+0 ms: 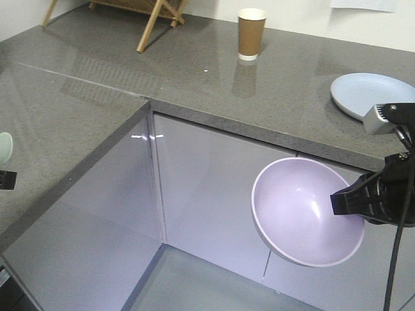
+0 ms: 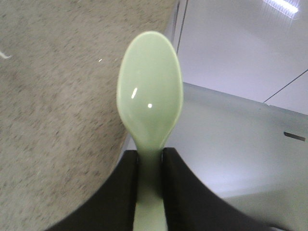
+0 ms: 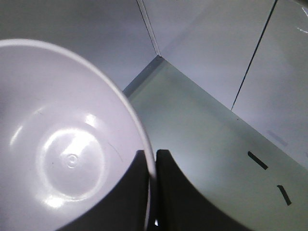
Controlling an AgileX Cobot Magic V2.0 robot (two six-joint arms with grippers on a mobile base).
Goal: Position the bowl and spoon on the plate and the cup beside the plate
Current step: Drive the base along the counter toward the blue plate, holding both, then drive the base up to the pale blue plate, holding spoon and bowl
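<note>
My right gripper (image 1: 340, 201) is shut on the rim of the lavender bowl (image 1: 303, 210), holding it tilted in the air in front of the cabinet doors, below the counter edge. The wrist view shows the bowl (image 3: 67, 149) with its rim pinched between the right gripper (image 3: 152, 159) fingers. The pale blue plate (image 1: 369, 94) lies on the counter at the right, above the bowl. The brown paper cup (image 1: 251, 34) stands upright at the back of the counter. My left gripper (image 2: 151, 156) is shut on the handle of the mint-green spoon (image 2: 150, 91), scoop forward, at the counter's left edge (image 1: 4, 148).
An L-shaped grey speckled counter (image 1: 194, 78) wraps round glossy white cabinet doors (image 1: 207, 188). A wooden rack (image 1: 152, 16) stands at the back left. A pale floor (image 3: 211, 144) lies below the bowl.
</note>
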